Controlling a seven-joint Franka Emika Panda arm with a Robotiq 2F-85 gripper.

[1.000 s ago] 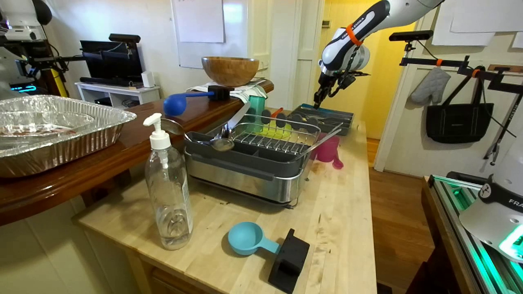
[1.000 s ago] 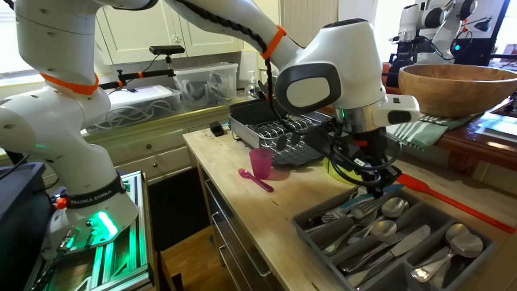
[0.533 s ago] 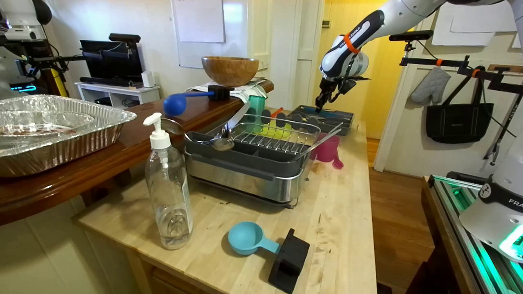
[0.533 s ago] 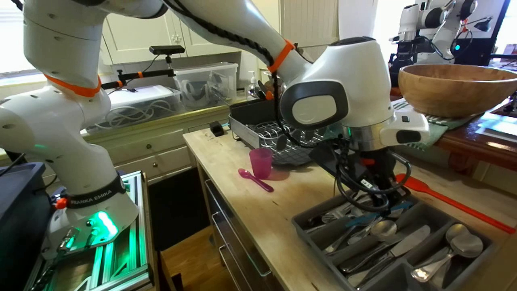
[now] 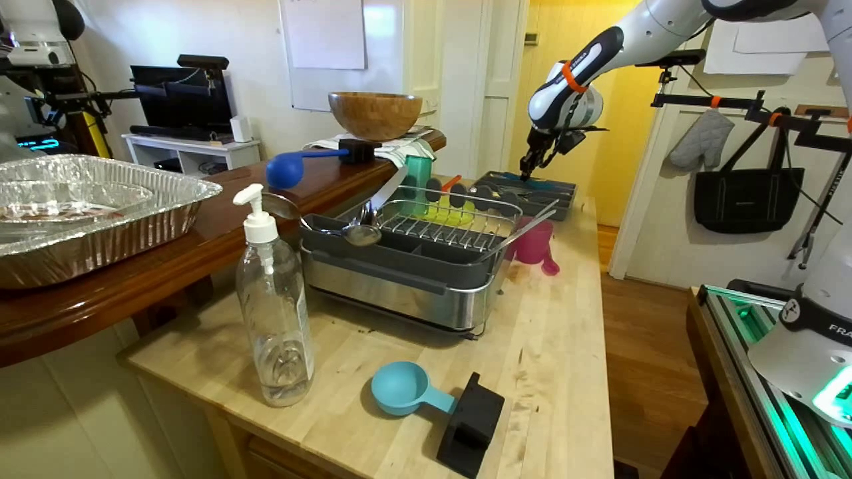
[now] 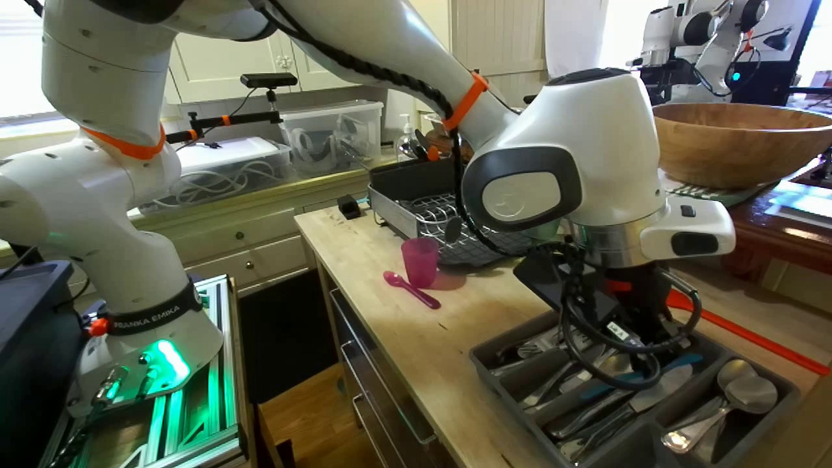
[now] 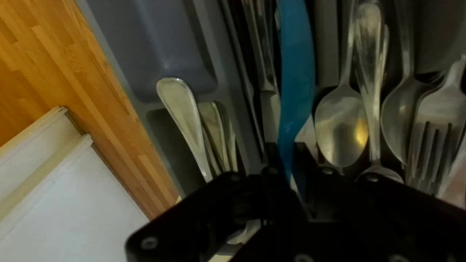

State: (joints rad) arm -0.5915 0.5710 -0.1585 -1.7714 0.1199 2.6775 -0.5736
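1. Dish rack (image 5: 399, 299), standing on the table (image 5: 552, 372).
2. Pump bottle (image 5: 273, 332), upright near the dish rack.
3. Pink cup (image 6: 420, 263), just beside the dish rack.
4. Wooden bowl (image 5: 376, 116), higher than the dish rack.

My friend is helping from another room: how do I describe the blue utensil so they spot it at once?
On the wooden counter, find the grey cutlery tray with several compartments. There, the robot's black fingers pinch one slim, slightly curved blue utensil. Its colour sets it apart: the spoon and fork near it are silvery.
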